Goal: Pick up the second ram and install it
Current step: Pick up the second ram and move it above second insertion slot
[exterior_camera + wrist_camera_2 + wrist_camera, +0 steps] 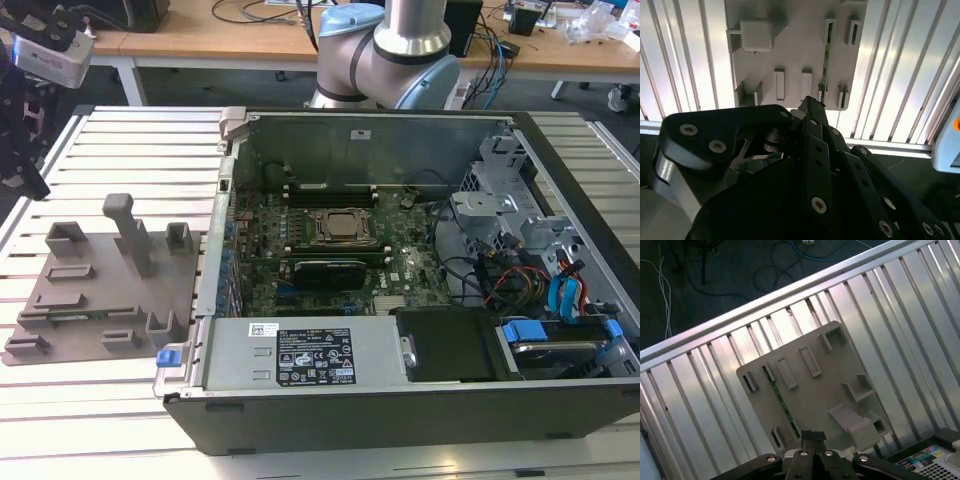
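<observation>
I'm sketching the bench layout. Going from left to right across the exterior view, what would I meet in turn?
Grey holder tray → CPU socket → metal drive cage → blue cables.

UR arm point(398, 45): the silver joint with pale blue caps sits back centre in the exterior view. The wrist end point(48, 48) reaches to the exterior view's far left, up high. The black gripper point(813, 436) hangs off it, pointing down. It's the two-finger linkage type. The fingertips point(808, 437) are pressed together in the first wrist view, and the links point(816, 165) are folded in toward centre in the second wrist view.
</observation>
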Motion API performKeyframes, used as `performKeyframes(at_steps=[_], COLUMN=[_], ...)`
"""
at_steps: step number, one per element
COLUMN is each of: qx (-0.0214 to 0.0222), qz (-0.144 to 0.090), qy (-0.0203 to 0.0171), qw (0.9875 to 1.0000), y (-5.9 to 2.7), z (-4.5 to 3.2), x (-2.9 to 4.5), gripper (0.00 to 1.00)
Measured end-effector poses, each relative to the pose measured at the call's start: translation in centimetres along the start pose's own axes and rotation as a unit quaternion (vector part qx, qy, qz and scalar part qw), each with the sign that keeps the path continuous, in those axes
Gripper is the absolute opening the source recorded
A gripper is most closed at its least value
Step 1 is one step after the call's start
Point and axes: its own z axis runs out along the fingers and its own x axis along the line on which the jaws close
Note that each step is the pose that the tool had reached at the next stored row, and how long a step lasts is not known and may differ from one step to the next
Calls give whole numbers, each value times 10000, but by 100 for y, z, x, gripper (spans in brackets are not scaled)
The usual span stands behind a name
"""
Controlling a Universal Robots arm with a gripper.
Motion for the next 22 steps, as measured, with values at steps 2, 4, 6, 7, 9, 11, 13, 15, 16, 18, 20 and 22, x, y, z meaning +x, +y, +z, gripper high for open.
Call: performKeyframes(at_steps=[2,4,6,7,9,11,13,15,16,18,20,22], qx=[-7,-13,-17,-19,-27,-37,-37,-37,-37,-33,-29,-29], qz=[-388,-690,-913,-1005,-1410,-1942,-1968,-1971,-1972,-1792,-1503,-1497], qy=[17,29,39,43,60,82,83,83,83,75,65,64], qw=[9992,9976,9958,9949,9900,9809,9804,9804,9803,9838,9886,9887], y=[0,0,0,0,0,-1,0,0,0,0,0,0], z=[3,5,6,7,9,11,11,11,11,23,35,36], x=[0,0,0,0,0,0,0,0,0,0,1,1], gripper=[11,11,11,11,11,11,11,24,30,30,30,30])
